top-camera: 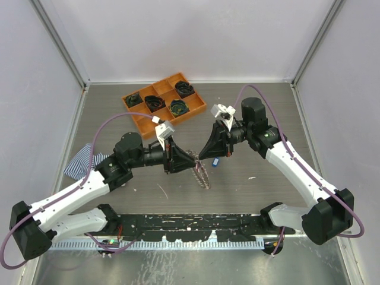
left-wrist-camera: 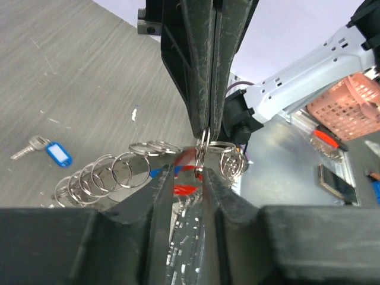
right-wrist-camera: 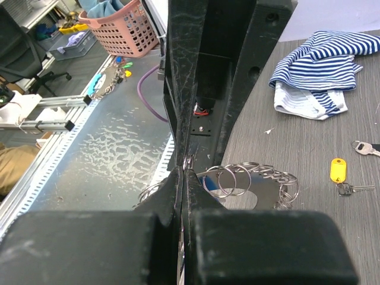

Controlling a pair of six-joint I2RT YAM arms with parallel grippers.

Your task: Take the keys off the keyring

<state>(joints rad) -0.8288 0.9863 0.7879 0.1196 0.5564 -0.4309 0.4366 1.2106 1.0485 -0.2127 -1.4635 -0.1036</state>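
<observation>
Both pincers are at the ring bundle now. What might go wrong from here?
The right pincer is shut on just one thin loop of the silvery wire keyring, at its very tips; a pull may slip it free. The silvery ring bundle sits in the narrow gap of the left pincer, and a firm grip isn't evident, so it may drop. Loose loops trail near the blue-tagged key and might snag it.

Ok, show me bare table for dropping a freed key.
Bare: the far left corner between the orange tray and the striped cloth; the right side beyond the right arm; the strip between the keyring and the near rail. Crowded: the middle, where left claw and right claw meet at the keyring, a blue-tagged key loose nearby.
</observation>
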